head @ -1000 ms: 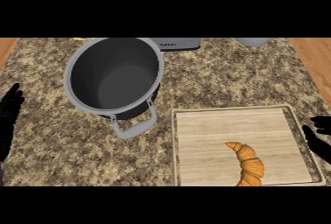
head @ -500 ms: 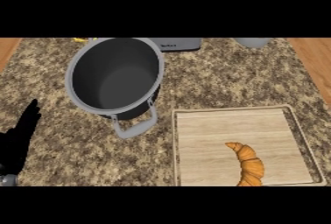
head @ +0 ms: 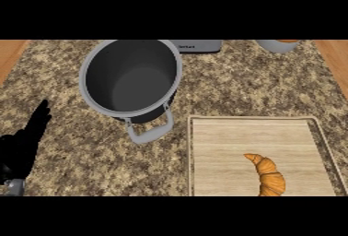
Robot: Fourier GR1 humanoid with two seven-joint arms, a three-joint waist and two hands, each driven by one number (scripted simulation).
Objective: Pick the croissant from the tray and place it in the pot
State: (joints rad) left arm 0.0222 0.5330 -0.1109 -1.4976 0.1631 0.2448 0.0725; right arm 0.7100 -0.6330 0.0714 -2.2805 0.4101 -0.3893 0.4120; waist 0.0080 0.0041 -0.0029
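Head view: the croissant (head: 267, 175) lies on the wooden tray (head: 224, 138), toward its lower right, partly cut by the view's lower edge. The grey pot (head: 132, 80) stands up and to the left of the tray, open and with nothing in it, one loop handle pointing down toward the tray's near corner. The left hand (head: 26, 140) shows at the left edge, fingers straight and pointing up, holding nothing. The right hand is out of sight.

The pick has not begun. It probably suits the right hand, as the croissant lies on that side: come down over its thick middle, close across the curve, lift clear of the tray's raised rim, then carry it over the pot's mouth before letting go.

The worktop (head: 224, 87) is speckled brown granite, with wood beyond its two sides. At its far edge sit a grey appliance (head: 197, 45) and a small bowl (head: 279, 44).
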